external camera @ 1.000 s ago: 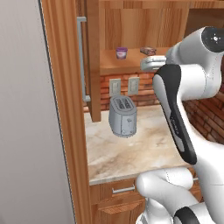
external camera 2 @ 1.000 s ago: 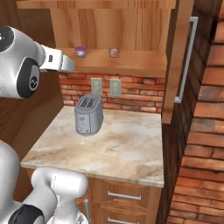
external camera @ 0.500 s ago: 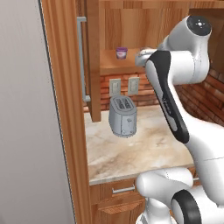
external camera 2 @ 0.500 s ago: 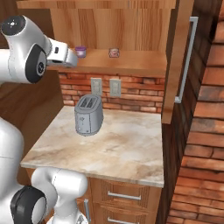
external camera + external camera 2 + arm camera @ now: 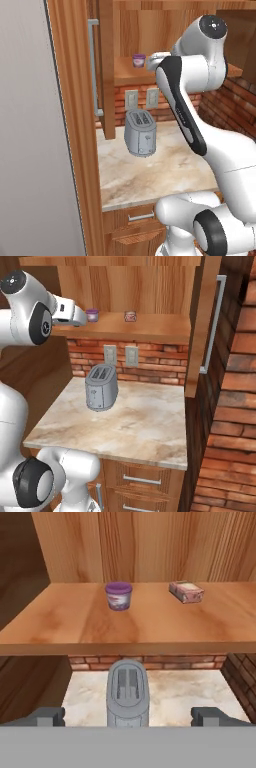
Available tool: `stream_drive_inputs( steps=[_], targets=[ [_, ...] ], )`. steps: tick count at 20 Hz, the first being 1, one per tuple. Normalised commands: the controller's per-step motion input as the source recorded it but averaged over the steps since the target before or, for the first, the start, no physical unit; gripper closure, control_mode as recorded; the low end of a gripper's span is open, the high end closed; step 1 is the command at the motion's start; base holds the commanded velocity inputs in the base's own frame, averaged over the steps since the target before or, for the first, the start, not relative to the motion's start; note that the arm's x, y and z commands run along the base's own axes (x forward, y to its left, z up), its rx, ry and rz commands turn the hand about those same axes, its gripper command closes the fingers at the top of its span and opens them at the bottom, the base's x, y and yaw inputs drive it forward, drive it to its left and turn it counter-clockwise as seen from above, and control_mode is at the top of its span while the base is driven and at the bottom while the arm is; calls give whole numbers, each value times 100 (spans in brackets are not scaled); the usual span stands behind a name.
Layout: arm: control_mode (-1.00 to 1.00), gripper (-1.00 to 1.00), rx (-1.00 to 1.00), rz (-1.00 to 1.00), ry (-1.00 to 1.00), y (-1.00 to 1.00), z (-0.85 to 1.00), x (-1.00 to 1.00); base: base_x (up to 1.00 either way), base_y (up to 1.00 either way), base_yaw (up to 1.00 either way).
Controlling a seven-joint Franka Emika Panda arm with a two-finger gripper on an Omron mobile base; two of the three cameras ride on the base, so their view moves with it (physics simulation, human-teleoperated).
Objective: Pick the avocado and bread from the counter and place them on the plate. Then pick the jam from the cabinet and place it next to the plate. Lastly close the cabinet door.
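Observation:
The cabinet shelf (image 5: 130, 624) holds a small purple-lidded pot (image 5: 118, 595) (image 5: 92, 315) (image 5: 139, 60) and a small pink-red container (image 5: 186, 592) (image 5: 130, 316); I cannot tell which is the jam. My gripper (image 5: 128, 714) (image 5: 82, 317) (image 5: 151, 61) is open and empty, level with the shelf's front edge, just short of the purple pot. The cabinet door (image 5: 202, 321) (image 5: 105, 70) stands open. Below lies the beige counter (image 5: 135, 421). The avocado, bread and plate are out of view.
A silver toaster (image 5: 101, 387) (image 5: 140, 132) (image 5: 127, 692) stands on the counter under the shelf, in front of a brick wall with two sockets (image 5: 120, 355). A brick wall (image 5: 235, 406) closes the right side, and a tall wooden panel (image 5: 75, 125) the left.
The arm has swung up and toward the shelf, carrying the open gripper closer to the purple-lidded pot. Nothing on the shelf or counter has moved.

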Motion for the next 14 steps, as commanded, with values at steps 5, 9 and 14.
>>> stream_drive_inputs(
  steps=[5, 9, 14],
  targets=[
    [-100, -100, -1, 0, -9, 5, -2, 26, 0, 0, 0],
    [-100, -100, 0, 0, 0, 0, 0, 19, 0, 0, 0],
    [-100, -100, 0, 0, 3, 0, 0, 23, 0, 0, 0]
  ],
)
